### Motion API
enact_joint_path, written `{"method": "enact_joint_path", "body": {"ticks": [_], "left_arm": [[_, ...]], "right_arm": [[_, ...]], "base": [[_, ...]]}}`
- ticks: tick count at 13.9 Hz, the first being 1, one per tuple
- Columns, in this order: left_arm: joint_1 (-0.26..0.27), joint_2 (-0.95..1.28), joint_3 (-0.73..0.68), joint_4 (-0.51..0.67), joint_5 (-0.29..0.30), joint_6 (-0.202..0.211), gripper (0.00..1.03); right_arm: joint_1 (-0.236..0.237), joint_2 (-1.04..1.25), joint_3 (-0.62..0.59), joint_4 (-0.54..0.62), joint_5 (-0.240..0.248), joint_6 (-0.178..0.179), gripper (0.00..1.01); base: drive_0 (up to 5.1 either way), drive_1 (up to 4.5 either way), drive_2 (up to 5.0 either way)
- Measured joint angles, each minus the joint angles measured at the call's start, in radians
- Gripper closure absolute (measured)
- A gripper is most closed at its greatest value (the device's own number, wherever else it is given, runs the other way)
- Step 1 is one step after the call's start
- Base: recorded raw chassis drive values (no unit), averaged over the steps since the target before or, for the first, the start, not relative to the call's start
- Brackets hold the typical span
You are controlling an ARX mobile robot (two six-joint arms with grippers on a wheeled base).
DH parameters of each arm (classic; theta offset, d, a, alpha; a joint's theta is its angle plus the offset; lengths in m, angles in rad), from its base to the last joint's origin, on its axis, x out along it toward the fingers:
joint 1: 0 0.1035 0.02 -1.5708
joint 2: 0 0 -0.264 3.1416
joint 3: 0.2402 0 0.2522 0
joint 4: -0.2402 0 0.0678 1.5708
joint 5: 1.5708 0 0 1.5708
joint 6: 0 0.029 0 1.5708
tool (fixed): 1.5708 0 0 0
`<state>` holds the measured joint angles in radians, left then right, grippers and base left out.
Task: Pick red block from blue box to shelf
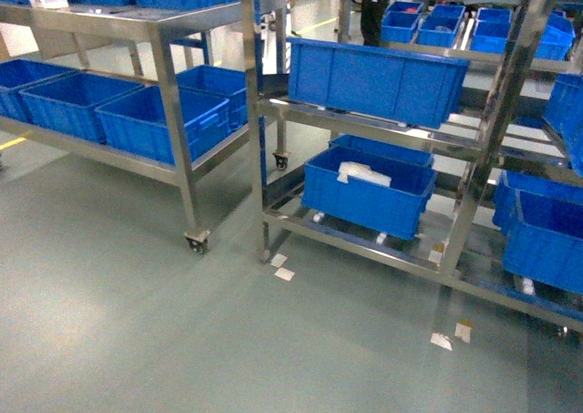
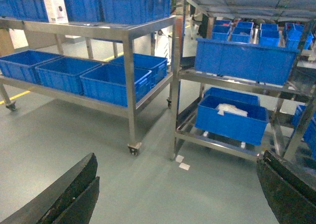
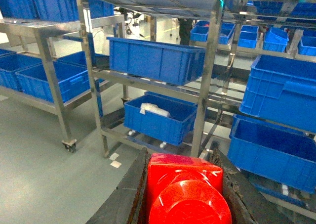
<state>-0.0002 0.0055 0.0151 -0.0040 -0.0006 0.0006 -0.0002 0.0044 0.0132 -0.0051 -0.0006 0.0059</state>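
open grey floor (image 1: 137, 322) before the shelf (image 1: 496, 121), my right claw (image 3: 185, 194) clamped on the red block (image 3: 185, 192), my left claw (image 2: 173, 194) spread wide, nothing held

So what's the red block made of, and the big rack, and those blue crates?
The red block looks like glossy plastic: bright highlights slide over its smooth faces and round stud. The rack seems to be stainless steel, silvery and mirror-like along its uprights and rails. The blue crates look like moulded plastic, duller, with ribbed walls. That is only how they look.
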Motion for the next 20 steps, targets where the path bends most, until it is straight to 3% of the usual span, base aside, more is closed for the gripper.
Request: {"method": "enact_joint_path", "body": {"ticks": [20], "left_arm": [[0.0,0.0,0.0,0.0,0.0,0.0,0.05]], "right_arm": [[0.0,0.0,0.0,0.0,0.0,0.0,0.73]], "base": [[-1.3,-1.32,-1.3]]}}
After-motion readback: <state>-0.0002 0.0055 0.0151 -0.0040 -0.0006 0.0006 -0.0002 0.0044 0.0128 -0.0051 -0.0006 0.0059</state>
